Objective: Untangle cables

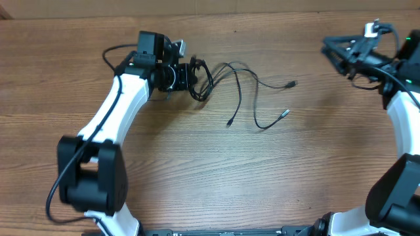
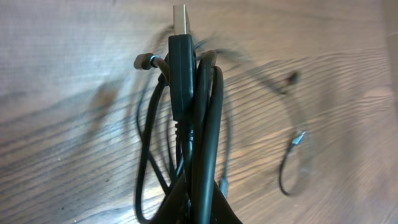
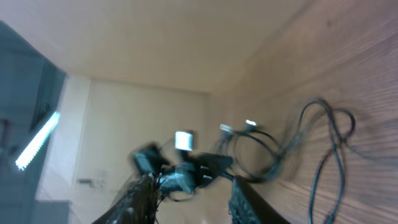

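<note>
The thin black cables (image 1: 239, 85) are held up off the wooden table by a bundle at their left end, with three loose plug ends trailing right. My left gripper (image 1: 191, 78) is shut on the bundle. In the left wrist view the bundle (image 2: 199, 124) runs up from between the fingers (image 2: 194, 214), and a silver-tipped USB plug (image 2: 180, 22) sticks out on top. My right gripper (image 1: 335, 58) is open and empty at the far right, well away from the cables. In the right wrist view its fingers (image 3: 193, 199) frame my distant left gripper.
Loose plug ends lie at mid-table: one far right (image 1: 293, 84), one silver-tipped (image 1: 285, 113), one nearer the front (image 1: 230, 122). The wooden table (image 1: 216, 177) stretches bare toward the front. Both arm bases stand at the near corners.
</note>
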Robot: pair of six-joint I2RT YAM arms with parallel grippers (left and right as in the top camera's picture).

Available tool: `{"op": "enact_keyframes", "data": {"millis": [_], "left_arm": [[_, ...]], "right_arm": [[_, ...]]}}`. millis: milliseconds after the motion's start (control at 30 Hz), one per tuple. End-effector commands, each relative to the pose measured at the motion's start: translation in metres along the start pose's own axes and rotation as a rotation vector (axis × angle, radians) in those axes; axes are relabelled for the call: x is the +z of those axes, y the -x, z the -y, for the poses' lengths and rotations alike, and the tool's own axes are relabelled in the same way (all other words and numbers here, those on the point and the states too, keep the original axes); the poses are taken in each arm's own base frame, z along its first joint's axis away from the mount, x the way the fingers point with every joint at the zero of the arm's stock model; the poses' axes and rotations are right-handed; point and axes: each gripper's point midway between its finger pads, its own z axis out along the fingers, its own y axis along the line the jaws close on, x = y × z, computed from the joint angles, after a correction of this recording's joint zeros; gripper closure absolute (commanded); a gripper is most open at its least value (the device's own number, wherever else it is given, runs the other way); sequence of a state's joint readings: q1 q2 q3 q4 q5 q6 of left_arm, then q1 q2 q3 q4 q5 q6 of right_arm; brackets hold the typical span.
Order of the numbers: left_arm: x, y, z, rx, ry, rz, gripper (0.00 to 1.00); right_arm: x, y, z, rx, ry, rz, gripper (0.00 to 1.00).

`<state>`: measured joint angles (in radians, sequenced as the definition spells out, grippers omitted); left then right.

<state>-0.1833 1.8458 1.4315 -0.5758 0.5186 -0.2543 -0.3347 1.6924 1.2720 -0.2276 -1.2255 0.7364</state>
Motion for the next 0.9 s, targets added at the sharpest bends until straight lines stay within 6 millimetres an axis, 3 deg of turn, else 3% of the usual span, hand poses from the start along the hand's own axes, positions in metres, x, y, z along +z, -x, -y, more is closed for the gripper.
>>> {"op": "enact_keyframes", "data": {"millis": [0, 133, 200, 300, 500, 567, 667, 733, 867], "left_arm": [[-0.039, 0.017, 0.031, 0.09, -0.031, 0.099, 0.96], [-0.069, 0.025, 0.053, 0.186, -0.053, 0.168, 0.96], [-0.087, 0.027, 0.071, 0.272, -0.095, 0.202, 0.96], [-0.11, 0.026, 0.094, 0.37, -0.153, 0.245, 0.96], [-0.154, 0.029, 0.125, 0.391, -0.206, 0.347, 0.96], [-0.168, 0.035, 0.127, 0.299, -0.196, 0.39, 0.95], [-0.176, 0.045, 0.113, 0.032, -0.144, 0.435, 0.96], [-0.177, 0.049, 0.104, -0.188, -0.14, 0.448, 0.96], [-0.176, 0.051, 0.099, -0.509, -0.191, 0.441, 0.96]], "right_arm": [[0.017, -0.013, 0.01, -0.165, -0.09, -0.017, 0.55], [0.041, -0.047, 0.014, -0.211, -0.111, -0.126, 0.41], [0.053, -0.063, 0.012, -0.211, -0.106, -0.177, 0.16], [0.068, -0.082, 0.006, -0.219, -0.093, -0.232, 0.01], [0.084, -0.104, -0.001, -0.222, -0.078, -0.296, 0.0], [0.086, -0.112, 0.0, -0.047, -0.109, -0.311, 0.0], [0.083, -0.123, 0.003, 0.222, -0.156, -0.334, 0.0], [0.08, -0.132, -0.001, 0.299, -0.143, -0.371, 0.0], [0.079, -0.133, -0.002, 0.297, -0.136, -0.378, 0.0]]}}
